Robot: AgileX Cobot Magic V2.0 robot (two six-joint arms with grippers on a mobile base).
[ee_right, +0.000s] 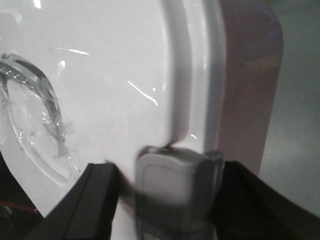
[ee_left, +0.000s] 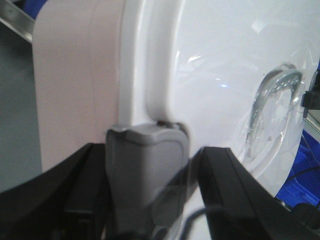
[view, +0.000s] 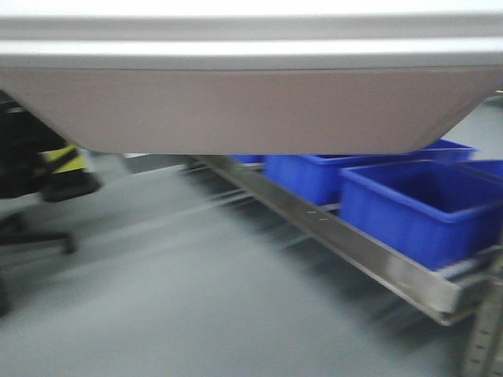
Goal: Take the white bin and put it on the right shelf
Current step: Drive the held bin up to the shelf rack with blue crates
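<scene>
The white bin (view: 236,110) hangs in the air and fills the top of the front view, its pinkish underside facing the camera. No gripper shows in that view. In the left wrist view my left gripper (ee_left: 150,150) is shut on the grey latch (ee_left: 145,165) at one end of the bin (ee_left: 220,65), a black finger on each side. In the right wrist view my right gripper (ee_right: 170,167) is shut the same way on the grey latch (ee_right: 172,195) at the other end of the bin (ee_right: 100,75). The right shelf's steel rail (view: 354,243) runs low at the right, below the bin.
Blue open crates (view: 416,204) (view: 314,173) stand in a row on the shelf behind the rail. A perforated grey post (view: 487,330) rises at the far right. A black office chair (view: 31,157) stands at the left on the grey floor (view: 173,298). The front view is motion-blurred.
</scene>
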